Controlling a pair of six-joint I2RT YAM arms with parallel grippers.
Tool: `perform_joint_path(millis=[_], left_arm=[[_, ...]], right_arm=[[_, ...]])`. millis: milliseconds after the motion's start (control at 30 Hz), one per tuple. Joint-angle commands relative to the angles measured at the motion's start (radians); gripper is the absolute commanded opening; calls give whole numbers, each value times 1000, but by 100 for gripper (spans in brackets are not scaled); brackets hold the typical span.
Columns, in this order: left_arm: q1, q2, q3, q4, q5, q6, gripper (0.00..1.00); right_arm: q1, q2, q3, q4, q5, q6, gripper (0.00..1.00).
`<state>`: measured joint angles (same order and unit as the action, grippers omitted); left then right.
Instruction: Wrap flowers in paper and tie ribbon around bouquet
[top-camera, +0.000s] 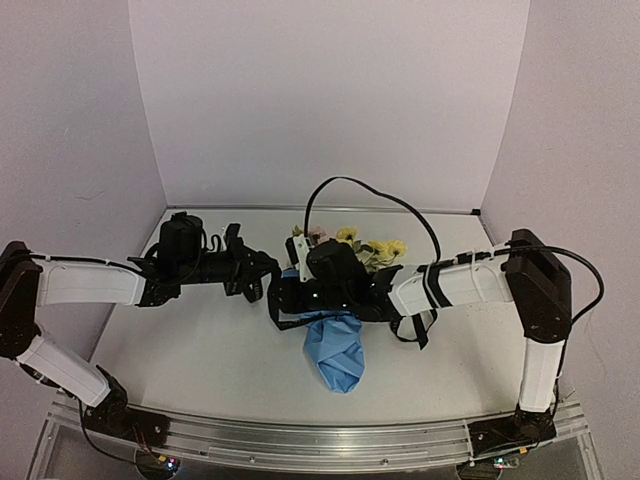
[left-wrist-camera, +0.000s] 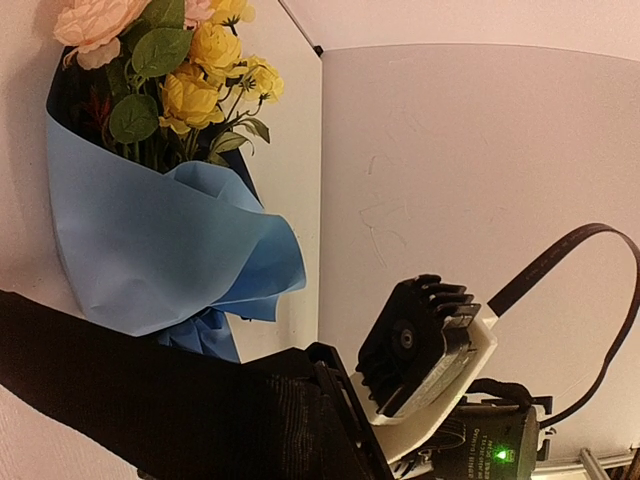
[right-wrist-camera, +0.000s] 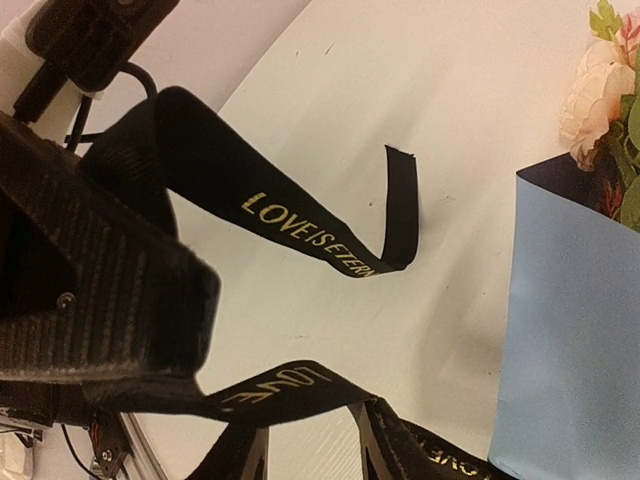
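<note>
The bouquet lies mid-table, its light blue paper (top-camera: 335, 355) round the stems and its yellow and pink flowers (top-camera: 372, 250) pointing toward the back wall. In the left wrist view the flowers (left-wrist-camera: 190, 90) and paper (left-wrist-camera: 150, 240) sit at the upper left. Left of the bouquet, my left gripper (top-camera: 262, 280) is shut on the black ribbon (left-wrist-camera: 120, 380). The lettered ribbon (right-wrist-camera: 300, 225) loops from it, one free end curling up off the table. Another stretch crosses the tips of my right gripper (right-wrist-camera: 310, 430), whose jaws stand apart close beside the paper (right-wrist-camera: 570, 330).
Pale walls close in the table at the back and both sides. An aluminium rail (top-camera: 300, 440) runs along the near edge. A black cable (top-camera: 370, 190) arcs above the right arm. The right arm's wrist housing (left-wrist-camera: 425, 345) sits close to my left fingers.
</note>
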<state>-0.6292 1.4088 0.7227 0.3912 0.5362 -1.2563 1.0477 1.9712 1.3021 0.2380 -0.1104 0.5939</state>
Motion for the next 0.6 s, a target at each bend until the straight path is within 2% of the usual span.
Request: perform_joint_path(millis=[0, 167, 333, 400, 467, 567], left_arm=[[6, -37, -7, 4, -10, 14, 1], [13, -46, -17, -13, -14, 22, 1], [25, -73, -25, -47, -30, 39, 1], [26, -77, -16, -64, -29, 49, 1], [26, -71, -10, -67, -16, 54, 1], [26, -66, -2, -66, 2, 58, 1]], right_arm=[[-7, 16, 54, 30, 6, -5, 25], [-7, -5, 41, 30, 8, -5, 1], [-7, -38, -2, 30, 18, -7, 0], [-5, -62, -27, 32, 32, -21, 11], [-4, -83, -48, 31, 59, -37, 27], [-6, -97, -54, 33, 67, -74, 40]])
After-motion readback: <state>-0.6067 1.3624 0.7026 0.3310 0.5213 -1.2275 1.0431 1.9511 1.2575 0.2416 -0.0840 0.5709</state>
